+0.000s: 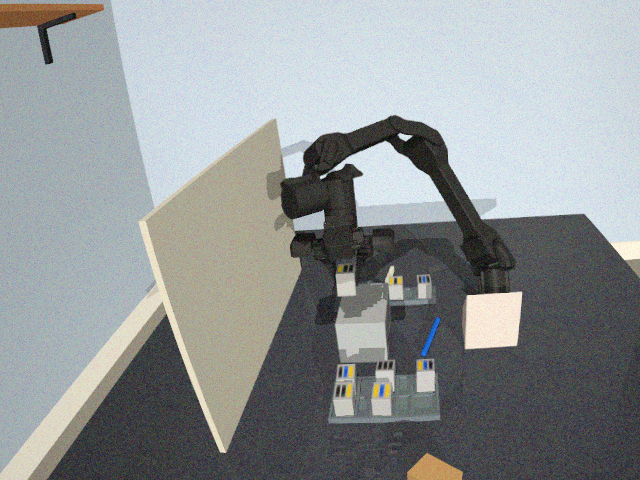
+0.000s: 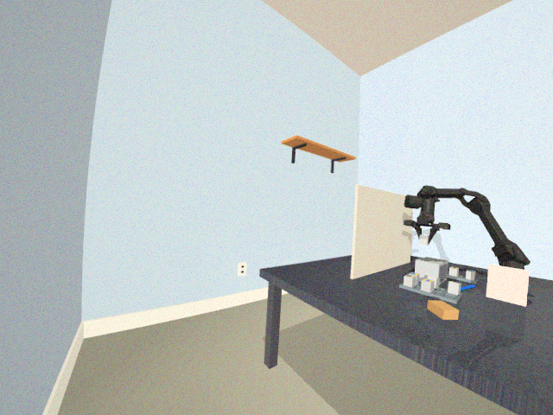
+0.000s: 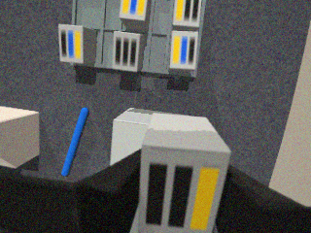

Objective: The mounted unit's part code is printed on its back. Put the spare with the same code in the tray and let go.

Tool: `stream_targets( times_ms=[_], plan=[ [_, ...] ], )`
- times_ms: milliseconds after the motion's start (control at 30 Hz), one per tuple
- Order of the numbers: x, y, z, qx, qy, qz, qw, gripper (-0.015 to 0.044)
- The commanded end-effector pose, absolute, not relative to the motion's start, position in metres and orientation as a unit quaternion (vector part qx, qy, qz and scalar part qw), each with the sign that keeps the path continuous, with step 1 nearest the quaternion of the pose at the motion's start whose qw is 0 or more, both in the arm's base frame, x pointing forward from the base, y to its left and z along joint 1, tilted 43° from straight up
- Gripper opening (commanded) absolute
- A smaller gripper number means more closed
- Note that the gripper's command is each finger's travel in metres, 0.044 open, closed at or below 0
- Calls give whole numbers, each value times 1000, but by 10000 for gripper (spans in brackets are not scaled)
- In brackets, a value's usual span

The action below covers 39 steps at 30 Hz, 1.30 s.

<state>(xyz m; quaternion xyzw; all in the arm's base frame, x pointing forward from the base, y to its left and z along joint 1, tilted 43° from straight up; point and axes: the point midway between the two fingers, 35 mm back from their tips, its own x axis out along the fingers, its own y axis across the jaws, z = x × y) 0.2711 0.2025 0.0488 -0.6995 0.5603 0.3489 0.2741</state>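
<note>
My gripper (image 2: 424,237) is shut on a white block (image 1: 345,281) (image 2: 423,239) (image 3: 185,194), held upright well above the table near the big light grey box (image 1: 361,333) (image 2: 430,269) (image 3: 128,138). The held block shows two black stripes and one yellow. A grey rack (image 1: 361,420) (image 3: 87,15) in front of the box carries several striped white blocks, including a black-black-yellow one (image 1: 343,397) and an all-black one (image 1: 385,373) (image 3: 127,50). A smaller grey rack (image 1: 412,297) behind the box bears two more. No back code on a mounted unit is readable; which holder is the tray is unclear.
A tall cream board (image 1: 222,284) (image 2: 382,232) stands left of the box. A pale panel (image 1: 492,320) (image 2: 507,284) stands before the arm base. A blue rod (image 1: 431,336) (image 2: 467,287) (image 3: 75,142) lies right of the box. An orange block (image 1: 434,467) (image 2: 441,309) lies near the front.
</note>
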Motion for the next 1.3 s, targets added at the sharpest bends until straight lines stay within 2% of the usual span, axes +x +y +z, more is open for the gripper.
stream_targets(
  times_ms=[0,433,933,1267],
  plan=[
    [289,185,69,-704,555,349,272,0],
    [330,105,137,-714,554,341,257,0],
    [338,5,211,-722,572,319,223,0],
    [339,0,212,-722,573,318,221,0]
  ],
)
